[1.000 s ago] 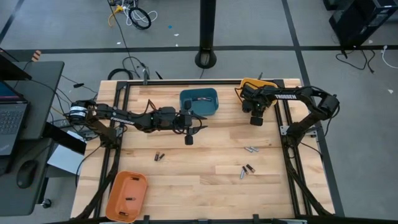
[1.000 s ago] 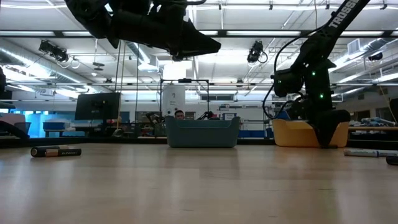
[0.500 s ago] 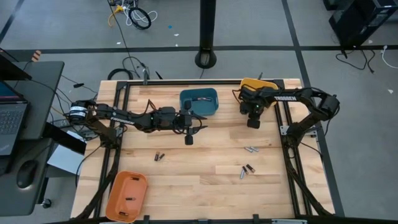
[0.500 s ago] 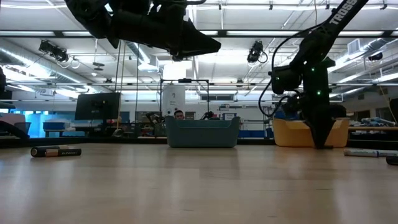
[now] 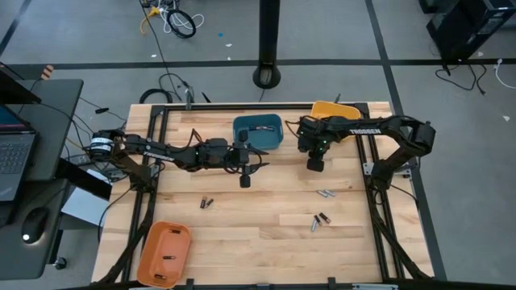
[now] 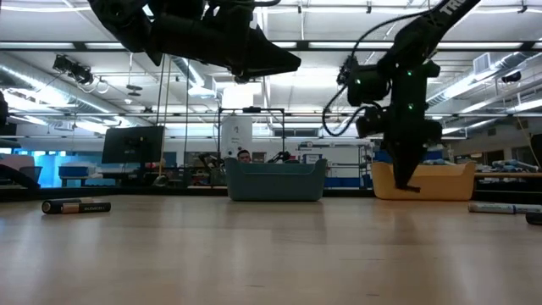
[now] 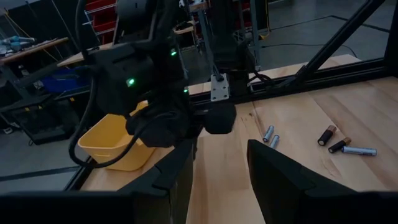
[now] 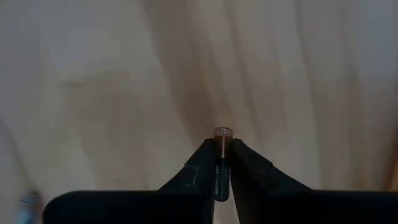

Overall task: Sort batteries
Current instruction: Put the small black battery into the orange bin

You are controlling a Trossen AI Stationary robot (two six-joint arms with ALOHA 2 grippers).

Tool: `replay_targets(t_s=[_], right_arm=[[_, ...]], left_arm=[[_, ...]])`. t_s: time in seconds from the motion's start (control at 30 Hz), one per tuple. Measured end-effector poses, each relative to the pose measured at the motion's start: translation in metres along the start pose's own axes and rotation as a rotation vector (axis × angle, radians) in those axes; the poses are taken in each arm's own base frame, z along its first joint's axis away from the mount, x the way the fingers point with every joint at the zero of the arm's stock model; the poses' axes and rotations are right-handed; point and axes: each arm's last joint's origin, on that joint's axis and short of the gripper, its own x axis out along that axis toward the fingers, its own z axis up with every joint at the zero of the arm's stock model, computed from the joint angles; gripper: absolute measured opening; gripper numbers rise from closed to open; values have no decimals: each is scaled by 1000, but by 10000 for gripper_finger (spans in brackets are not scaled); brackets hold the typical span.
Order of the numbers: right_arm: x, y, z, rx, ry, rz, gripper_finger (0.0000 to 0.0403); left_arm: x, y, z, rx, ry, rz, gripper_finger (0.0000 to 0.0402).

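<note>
Since the right gripper pinches a battery across its smooth, rigid, light barrel, mid-length grip likely resists slipping; left gripper gapes empty.

Look down from above and you see a pale wooden counter framed by dark rails. Near its far edge sits a blue bin, and just right of it, at the far right corner, a yellow bin. An orange bin lies at the near left corner, inside the rails. Left of the counter stands a dark desk with a laptop and a mouse (the mouse sits close to the desk's near end). On the grey floor beyond you find a black pole base and a coil of cable. From counter height, the blue bin and yellow bin stand before a hall with ceiling lights and a dark monitor.
</note>
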Motion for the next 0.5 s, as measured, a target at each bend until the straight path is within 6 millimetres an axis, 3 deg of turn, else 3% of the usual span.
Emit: replay_targets(t_s=[0.27, 0.5], right_arm=[[-15, 35, 13, -84, -106, 1, 40], [-59, 66, 11, -120, -368, -8, 40]], left_arm=[[-1, -1, 1, -2, -8, -30, 158], [-2, -1, 7, -5, -75, -65, 158]])
